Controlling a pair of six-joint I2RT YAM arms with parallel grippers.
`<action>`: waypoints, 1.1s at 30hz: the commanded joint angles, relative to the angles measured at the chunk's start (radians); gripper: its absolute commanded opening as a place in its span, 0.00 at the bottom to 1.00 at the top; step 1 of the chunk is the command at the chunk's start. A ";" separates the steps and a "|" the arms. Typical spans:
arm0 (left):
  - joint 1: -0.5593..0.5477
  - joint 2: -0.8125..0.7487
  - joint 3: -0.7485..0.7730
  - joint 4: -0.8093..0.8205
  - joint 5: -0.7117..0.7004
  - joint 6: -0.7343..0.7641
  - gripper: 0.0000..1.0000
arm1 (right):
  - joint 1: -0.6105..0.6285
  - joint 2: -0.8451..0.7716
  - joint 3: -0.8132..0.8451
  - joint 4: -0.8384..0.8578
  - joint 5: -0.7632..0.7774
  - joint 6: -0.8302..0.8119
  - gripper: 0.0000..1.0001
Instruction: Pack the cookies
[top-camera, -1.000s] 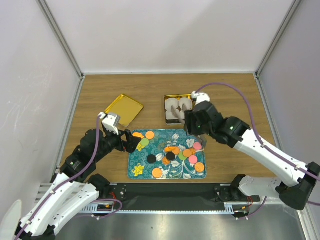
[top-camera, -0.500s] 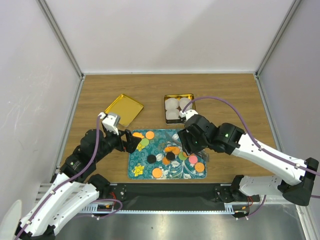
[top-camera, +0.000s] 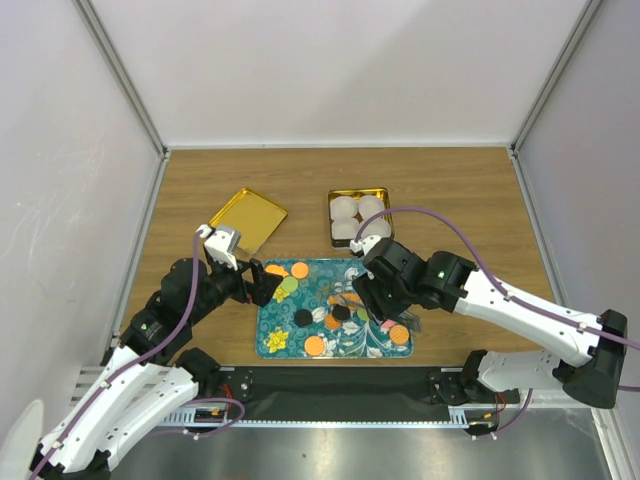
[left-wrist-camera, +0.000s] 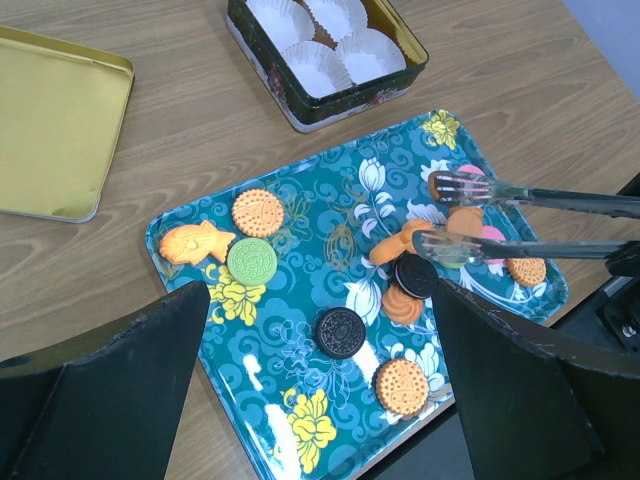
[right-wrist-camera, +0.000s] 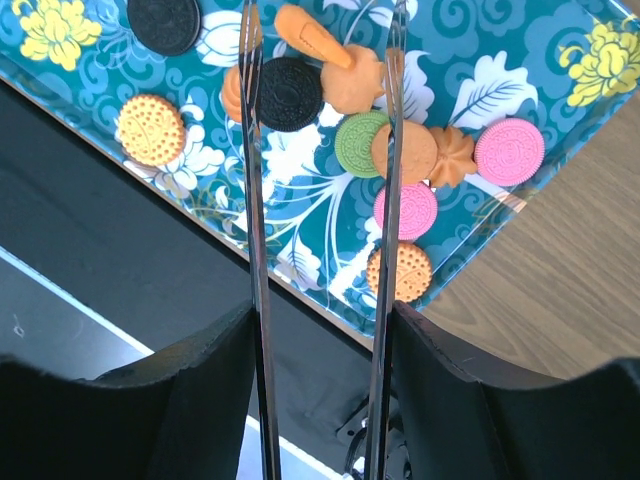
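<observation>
Several cookies lie on the teal flowered tray (top-camera: 280, 325): orange (left-wrist-camera: 257, 212), green (left-wrist-camera: 251, 261), black (left-wrist-camera: 340, 331) and pink (right-wrist-camera: 509, 151) ones. My right gripper (top-camera: 385, 300) is shut on metal tongs (right-wrist-camera: 252, 200), whose two arms stand apart. The tong tips (left-wrist-camera: 455, 215) hover over the cluster at the tray's right, with a black cookie (right-wrist-camera: 290, 93) between the arms. The tongs hold nothing. My left gripper (top-camera: 262, 283) is open and empty above the tray's left edge; in its wrist view (left-wrist-camera: 320, 300) the tray lies below.
A gold tin (top-camera: 333, 197) holding white paper cups (left-wrist-camera: 325, 62) stands behind the tray. Its gold lid (top-camera: 247, 220) lies at the back left on the wooden table. The table's near edge and a black rail (right-wrist-camera: 150, 250) run right by the tray.
My right arm has swung from over the tin toward the near side and lowered the tongs over the tray's cookies. The left arm has not moved.
</observation>
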 joint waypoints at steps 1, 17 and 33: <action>-0.009 0.004 0.024 0.013 -0.001 0.018 1.00 | 0.011 0.024 -0.004 0.024 -0.023 -0.047 0.59; -0.009 -0.001 0.025 0.013 -0.004 0.018 1.00 | 0.011 0.132 0.021 0.072 -0.024 -0.088 0.57; -0.009 -0.012 0.025 0.014 -0.001 0.018 1.00 | 0.011 0.143 0.051 0.062 -0.027 -0.067 0.24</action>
